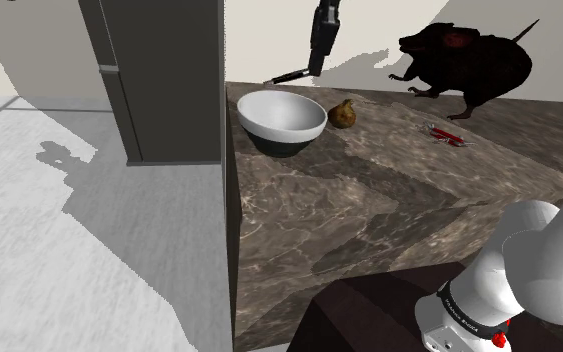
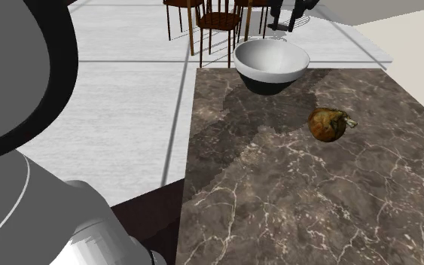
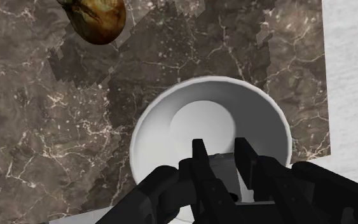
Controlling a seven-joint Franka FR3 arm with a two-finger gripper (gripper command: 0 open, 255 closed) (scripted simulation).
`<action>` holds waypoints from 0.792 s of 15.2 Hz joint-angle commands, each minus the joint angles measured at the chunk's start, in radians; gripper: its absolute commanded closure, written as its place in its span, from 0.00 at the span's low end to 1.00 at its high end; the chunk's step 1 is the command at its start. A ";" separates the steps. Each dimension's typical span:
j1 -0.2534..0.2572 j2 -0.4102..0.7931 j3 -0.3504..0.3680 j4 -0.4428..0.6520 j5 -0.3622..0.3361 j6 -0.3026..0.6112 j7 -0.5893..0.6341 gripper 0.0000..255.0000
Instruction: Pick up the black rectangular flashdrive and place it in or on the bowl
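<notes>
A white bowl [image 1: 281, 118] with a dark base stands at the far corner of the brown marble counter [image 1: 389, 210]. Just above its far rim hangs my black gripper [image 1: 314, 68], shut on a thin black flashdrive [image 1: 291, 76] that sticks out sideways toward the shoulder view's left. In the wrist view the two fingers of the gripper [image 3: 222, 156] stand close together straight over the bowl [image 3: 190, 121], near its rim. The second exterior view shows the bowl [image 2: 272, 64] at the counter's far edge.
A brown round fruit-like thing [image 1: 344, 113] lies close beside the bowl. A small red tool [image 1: 447, 135] and a large black rat figure [image 1: 469, 65] sit further along the counter. A dark grey cabinet [image 1: 159, 80] rises beyond the counter's edge, with chairs [image 2: 218, 19] on the floor.
</notes>
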 commanded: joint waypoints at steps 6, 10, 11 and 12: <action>0.000 -0.021 0.000 -0.119 0.001 0.099 -0.002 1.00; 0.000 -0.037 0.000 -0.193 0.001 0.156 -0.004 1.00; 0.000 -0.041 0.000 -0.210 0.002 0.170 -0.004 1.00; 0.000 -0.044 0.000 -0.227 0.002 0.184 -0.004 1.00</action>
